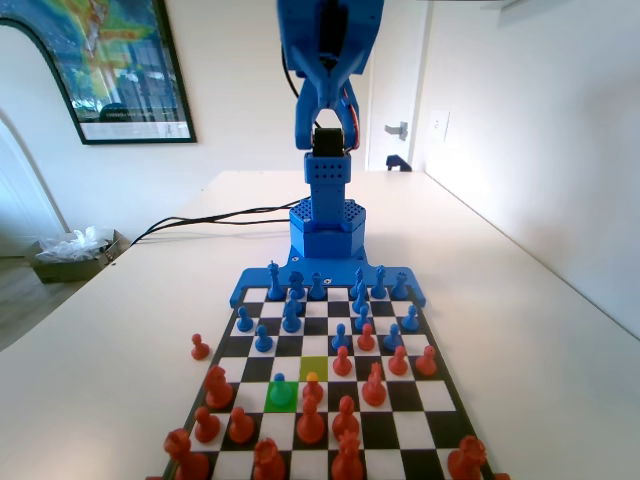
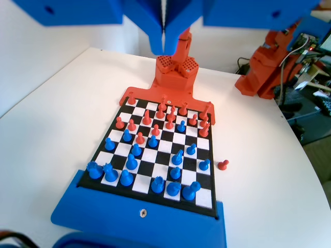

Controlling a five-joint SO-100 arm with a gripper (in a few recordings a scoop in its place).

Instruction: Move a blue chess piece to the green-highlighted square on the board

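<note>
The white table [image 1: 520, 300] spreads wide, and on it lies the board [image 1: 425, 405], black-and-white chequered, crowded with pieces. At the board's far end in the fixed view stands the blue arm [image 1: 325, 215], rising tall off its base and folding back above the board. Up high hangs the gripper [image 2: 164, 44]: in the wrist view its two jaws come down from the top edge pressed together, just a thin seam between them, nothing in their grasp, well above the board.

Down to the board itself. In the fixed view, the green-highlighted square [image 1: 281, 396] sits left of the board's middle, a few rows from the near edge. And there it is, the blue chess piece [image 1: 280, 385], standing upright right on that green square, in among the red-orange pawns [image 1: 311, 388], well forward of the other blue pieces. Just beyond and to the right of the green square lies a paler yellow-green square [image 1: 314, 368], bare. In the wrist view, that same pawn is probably the forward blue one [image 2: 181, 126] among the reds, though the view is too small to be sure.

One red pawn [image 1: 200, 347] stands off the board, on the table by its left side in the fixed view.
</note>
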